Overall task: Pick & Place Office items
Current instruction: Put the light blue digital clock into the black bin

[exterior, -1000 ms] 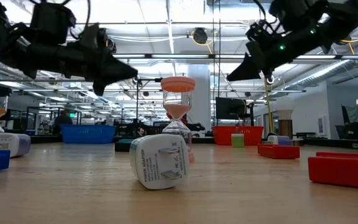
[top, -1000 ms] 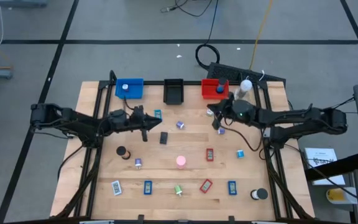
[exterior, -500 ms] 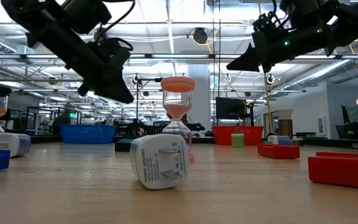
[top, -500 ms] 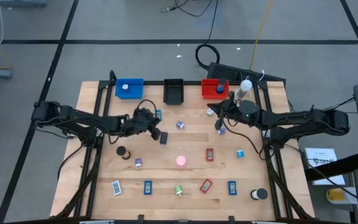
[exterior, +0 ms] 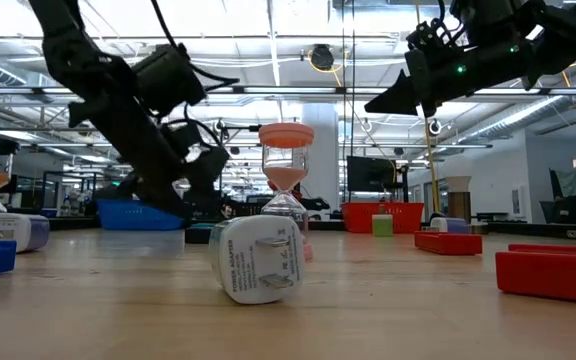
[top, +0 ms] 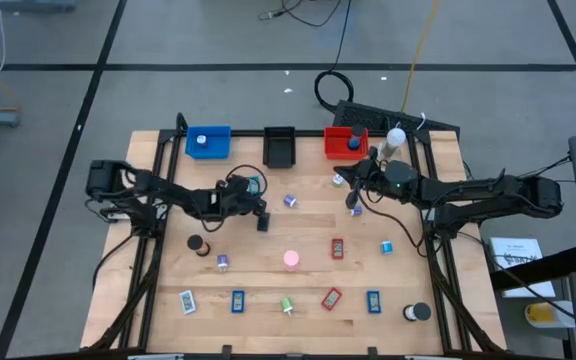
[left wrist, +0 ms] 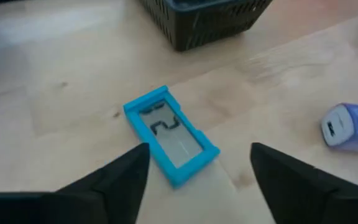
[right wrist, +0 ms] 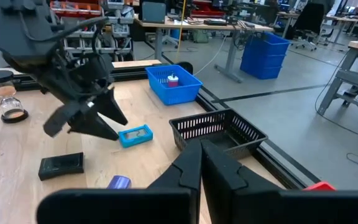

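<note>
A flat blue rectangle [left wrist: 169,134] lies flat on the wooden table [top: 168,290], just in front of the black tray [left wrist: 204,22]. My left gripper [left wrist: 197,171] is open and tipped down low over it, one finger on each side of its near end; I cannot tell whether they touch it. In the high view the gripper [top: 251,197] hangs beside the same rectangle [top: 255,184]. My right gripper [top: 353,203] is shut on nothing and hovers high above the table's right half [exterior: 370,106].
Blue [top: 208,141], black [top: 280,147] and red [top: 345,143] trays line the far edge, beside a white ball-topped stand [top: 395,138]. A black rectangle [top: 264,221], a purple cylinder [top: 290,200], a pink hourglass [top: 291,260] and several other small items are scattered about.
My left gripper has moved toward the table's far edge, come down from high above to just over the table, tipped from level to pointing down, and opened over the blue rectangle.
</note>
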`<state>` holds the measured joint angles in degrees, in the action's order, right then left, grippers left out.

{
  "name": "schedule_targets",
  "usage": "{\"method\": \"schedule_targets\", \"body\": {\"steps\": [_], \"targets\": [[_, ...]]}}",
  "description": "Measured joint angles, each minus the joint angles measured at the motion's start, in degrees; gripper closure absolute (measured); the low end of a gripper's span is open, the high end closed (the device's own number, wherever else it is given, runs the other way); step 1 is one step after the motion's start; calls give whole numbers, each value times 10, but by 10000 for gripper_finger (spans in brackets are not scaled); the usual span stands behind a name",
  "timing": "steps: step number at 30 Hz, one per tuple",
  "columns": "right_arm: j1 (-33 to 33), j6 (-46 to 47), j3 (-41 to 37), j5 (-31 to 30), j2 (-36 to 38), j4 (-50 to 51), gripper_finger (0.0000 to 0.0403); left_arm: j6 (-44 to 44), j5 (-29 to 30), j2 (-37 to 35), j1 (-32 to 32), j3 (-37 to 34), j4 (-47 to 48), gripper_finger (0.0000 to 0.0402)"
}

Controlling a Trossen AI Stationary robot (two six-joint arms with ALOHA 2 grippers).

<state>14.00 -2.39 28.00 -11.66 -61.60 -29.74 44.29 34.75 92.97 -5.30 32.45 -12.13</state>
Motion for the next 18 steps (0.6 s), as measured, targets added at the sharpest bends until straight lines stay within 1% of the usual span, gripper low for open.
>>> {"method": "schedule_targets", "body": {"steps": [2,4,6,8,12,16,18], "targets": [[0,2,0,0,0,0,402,-8,6,13,-6,1,-17,89],[0,2,0,0,0,0,402,-7,9,23,-13,9,-11,71],[0,2,0,0,0,0,402,-5,12,30,-16,17,-5,59],[0,2,0,0,0,0,402,-5,13,37,-18,26,11,57],[0,2,0,0,0,0,402,5,18,42,-19,45,69,78],[0,2,0,0,0,0,401,14,19,42,-19,55,133,120],[0,2,0,0,0,0,402,15,19,42,-19,57,147,144]]}}
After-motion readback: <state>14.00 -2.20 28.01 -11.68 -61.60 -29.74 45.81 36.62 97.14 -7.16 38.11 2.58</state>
